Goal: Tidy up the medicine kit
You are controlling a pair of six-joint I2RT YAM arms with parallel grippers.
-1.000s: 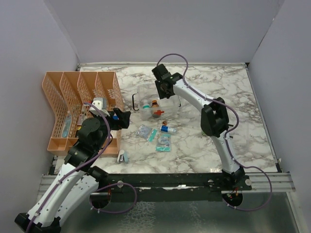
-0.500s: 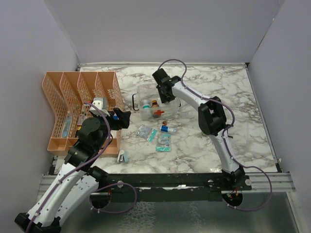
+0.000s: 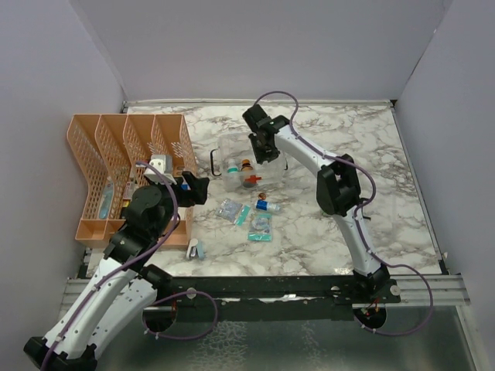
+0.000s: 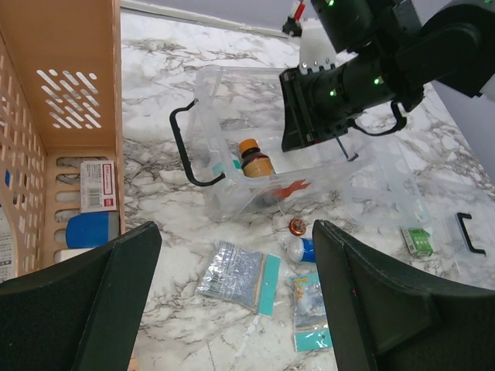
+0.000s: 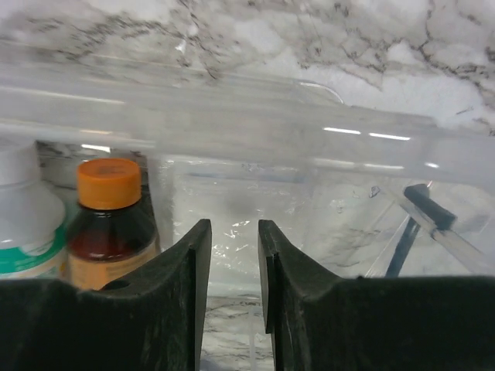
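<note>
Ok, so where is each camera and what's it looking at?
Top external: high behind the arm bases, looking down at the table, orange organizer and medicine kit; shows the left arm and right arm whole.
Left wrist: on the left arm, looking across the table at the kit; left gripper fingers frame the bottom.
Right wrist: on the right arm, close against the kit's clear wall; right gripper fingers at the bottom.
Shared: all three see the orange-capped bottle in the kit.

We note a robotics lab cell, plain grey panels (image 3: pixel 255 46) boxing a marble-patterned desk (image 3: pixel 371 147), left arm (image 3: pixel 143 220) and right arm (image 3: pixel 340 189) bolted to a metal rail (image 3: pixel 271 287).
</note>
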